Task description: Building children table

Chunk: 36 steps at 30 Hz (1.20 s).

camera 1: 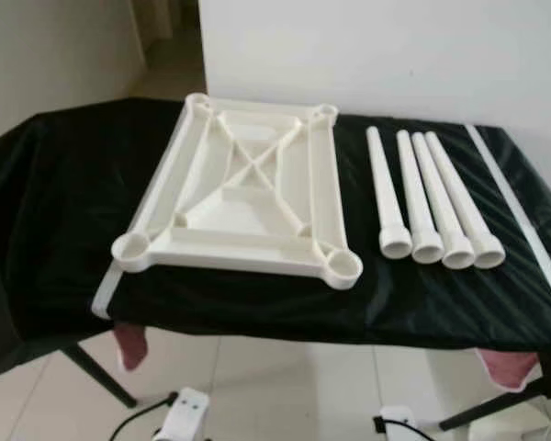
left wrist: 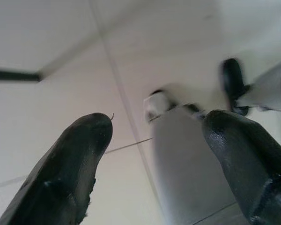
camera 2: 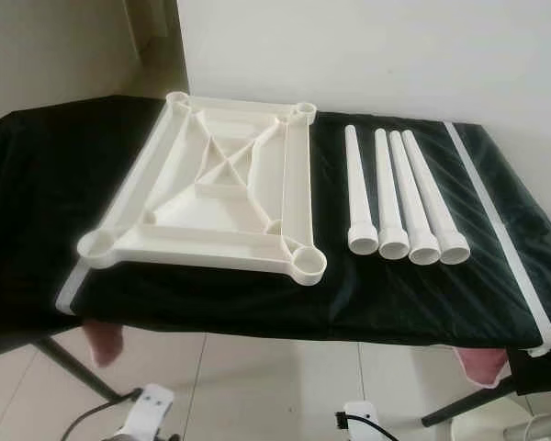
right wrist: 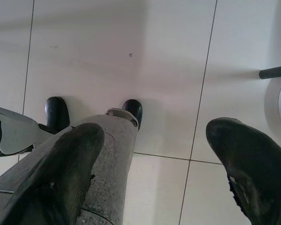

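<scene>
Both grippers [left wrist: 154, 159] [right wrist: 154, 164] spread, empty, ribbed cream plastic tabletop [camera 1: 243, 197] upside down on glossy black cloth [camera 1: 55, 202], four tapered tube legs [camera 1: 432, 197] beside

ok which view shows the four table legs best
The right eye view: the four legs lie side by side on the black-covered table, whole and nearer the frame's centre. The left eye view shows them too, further right. Both wrist views look at floor tiles instead.

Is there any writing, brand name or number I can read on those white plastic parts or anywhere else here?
None can be read.
Tabletop, upside down: plain white ribs, no lettering visible.
Four legs: plain white.
Black cloth: only pale strips, no print.
Left gripper and right gripper, open above the floor tiles: no markings.
</scene>
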Tool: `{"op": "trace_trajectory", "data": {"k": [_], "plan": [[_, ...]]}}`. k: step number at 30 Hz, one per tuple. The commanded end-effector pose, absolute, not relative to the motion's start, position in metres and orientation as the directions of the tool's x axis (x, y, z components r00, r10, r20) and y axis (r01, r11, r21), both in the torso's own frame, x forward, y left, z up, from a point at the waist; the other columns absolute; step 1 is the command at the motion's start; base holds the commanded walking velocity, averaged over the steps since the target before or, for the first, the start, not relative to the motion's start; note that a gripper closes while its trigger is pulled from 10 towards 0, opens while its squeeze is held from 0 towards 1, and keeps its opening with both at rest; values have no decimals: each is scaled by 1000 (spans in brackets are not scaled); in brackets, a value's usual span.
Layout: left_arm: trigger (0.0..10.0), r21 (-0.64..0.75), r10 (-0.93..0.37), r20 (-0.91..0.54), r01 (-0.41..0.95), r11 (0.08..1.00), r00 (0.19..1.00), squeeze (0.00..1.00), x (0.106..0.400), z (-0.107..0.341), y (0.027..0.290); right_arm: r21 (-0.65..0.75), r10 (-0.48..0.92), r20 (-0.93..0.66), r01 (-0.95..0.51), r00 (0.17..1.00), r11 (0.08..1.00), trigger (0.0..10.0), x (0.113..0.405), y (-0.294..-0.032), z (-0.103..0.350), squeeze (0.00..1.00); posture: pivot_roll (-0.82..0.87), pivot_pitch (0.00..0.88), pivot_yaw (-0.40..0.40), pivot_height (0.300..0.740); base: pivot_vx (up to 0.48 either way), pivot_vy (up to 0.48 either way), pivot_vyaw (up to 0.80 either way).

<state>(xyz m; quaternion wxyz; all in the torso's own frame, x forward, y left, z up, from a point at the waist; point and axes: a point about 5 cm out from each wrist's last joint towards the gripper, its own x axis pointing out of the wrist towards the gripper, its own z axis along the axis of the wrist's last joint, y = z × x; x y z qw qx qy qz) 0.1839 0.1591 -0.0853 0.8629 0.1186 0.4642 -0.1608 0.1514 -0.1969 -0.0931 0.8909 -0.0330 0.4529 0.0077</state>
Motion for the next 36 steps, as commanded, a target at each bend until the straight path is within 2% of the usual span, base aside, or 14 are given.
{"op": "trace_trajectory", "data": {"k": [1, 11, 19, 22, 26, 30, 36], "plan": [[10000, 23, -191, -845, 393, 919, 499, 0, 180, -87, 159, -54, -25, -817, -33, 576, 998, 10000, 147, -200, -95, 0, 17, 0, -8, 740, 0, -424, 0], [10000, 28, -188, -836, 383, 923, 515, 0, 185, -85, 158, -51, -30, -823, -21, 568, 998, 10000, 143, -199, -96, 0, 10, 7, -2, 740, 0, -413, 0], [10000, 50, -171, -824, 370, 928, 541, 0, 188, -83, 158, -52, -33, -821, -17, 570, 999, 10000, 140, -200, -97, 0, 8, 16, -2, 740, 0, 0, 0], [10000, 54, -207, -773, 387, 920, 600, 0, 205, -73, 157, -51, -32, -778, -12, 627, 999, 10000, 151, -205, -90, 0, 1, 38, 1, 740, 0, 0, 0], [10000, 54, -225, -747, 394, 917, 626, 0, 213, -68, 157, -49, -28, -760, -15, 649, 999, 10000, 156, -207, -87, 0, -1, 45, 3, 740, 0, 0, 0], [10000, 52, -286, -683, 436, 899, 672, 0, 228, -56, 155, -49, 12, -700, -65, 714, 997, 10000, 168, -204, -80, 0, -5, 62, 3, 740, 0, 0, 0], [10000, 37, -362, -631, 493, 869, 686, 0, 233, -48, 150, -52, 65, -656, -131, 752, 990, 10000, 173, -198, -75, 0, -8, 75, 0, 740, 0, 0, 0]]}}
